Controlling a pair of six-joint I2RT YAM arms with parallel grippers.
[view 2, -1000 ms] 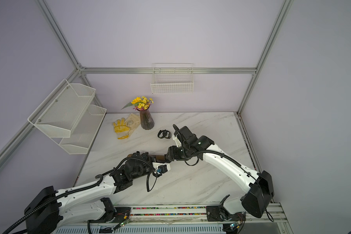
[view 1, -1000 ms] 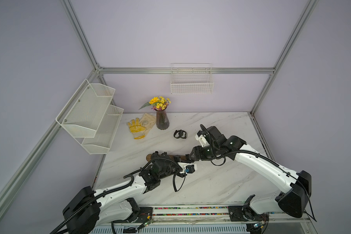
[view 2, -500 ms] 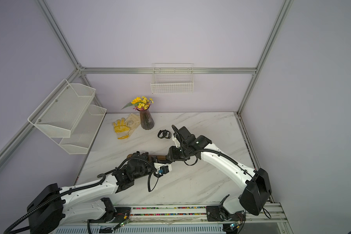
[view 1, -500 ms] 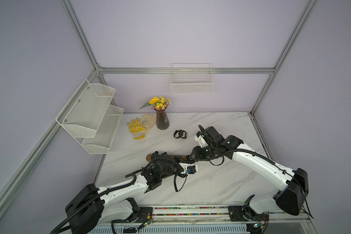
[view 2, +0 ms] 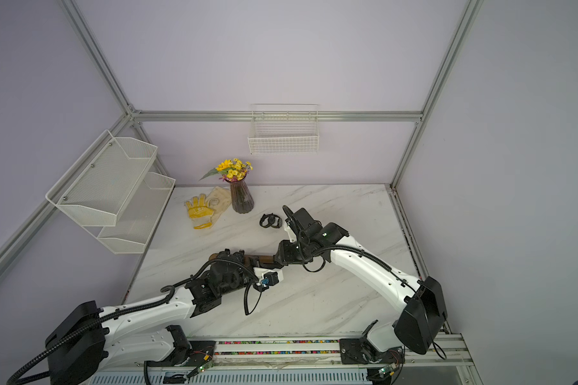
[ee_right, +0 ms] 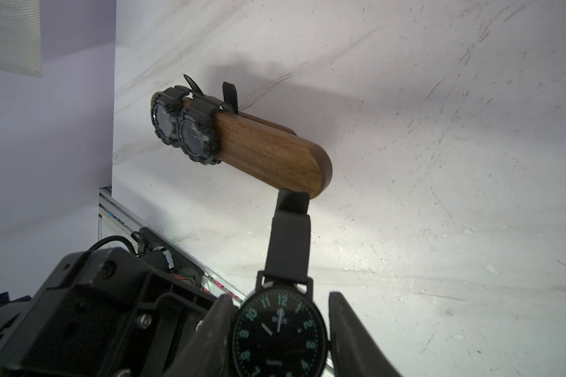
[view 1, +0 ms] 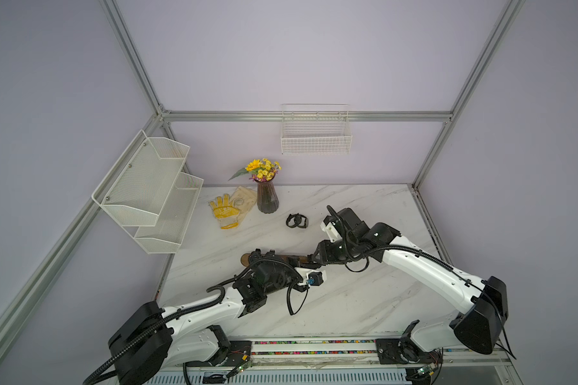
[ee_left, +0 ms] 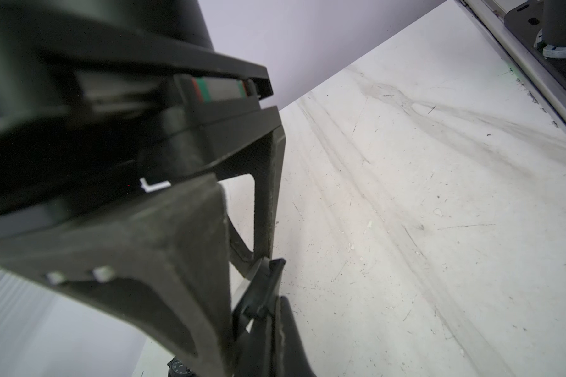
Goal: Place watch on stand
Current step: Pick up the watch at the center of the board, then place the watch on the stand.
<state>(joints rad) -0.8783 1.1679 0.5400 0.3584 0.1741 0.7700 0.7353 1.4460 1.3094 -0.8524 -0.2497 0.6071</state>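
watch (ee_right: 280, 329): mid-tabletop, dial clamped between the right gripper (ee_right: 280, 302) jaws; strap end at the stand (ee_right: 268, 153) tip.
left gripper (ee_left: 254, 287): pinched closed on the strap.
right wrist only: two chunky watches (ee_right: 183, 130) on the stand's far end.
top views: grippers hide the watch.

Top views, centre frame: my left wrist (view 1: 267, 276) covers most of the stand (view 1: 246, 258); only one brown end and a short middle strip show. Left gripper (ee_left: 258, 262) is visible there.
Left wrist cam: gripper body is slightly blurred. The watch (ee_left: 180, 369) is a sliver of dial cut by the frame edge.
Right wrist cam: dial's bottom edge cropped, lower strap out of frame. Can't tell if my right gripper (ee_right: 280, 303) presses the case, or if the strap tip touches the stand. Two watches (ee_right: 183, 130) hide the stand's far end.
Loose watch (view 1: 296, 221), upper centre in top views: too small to read.
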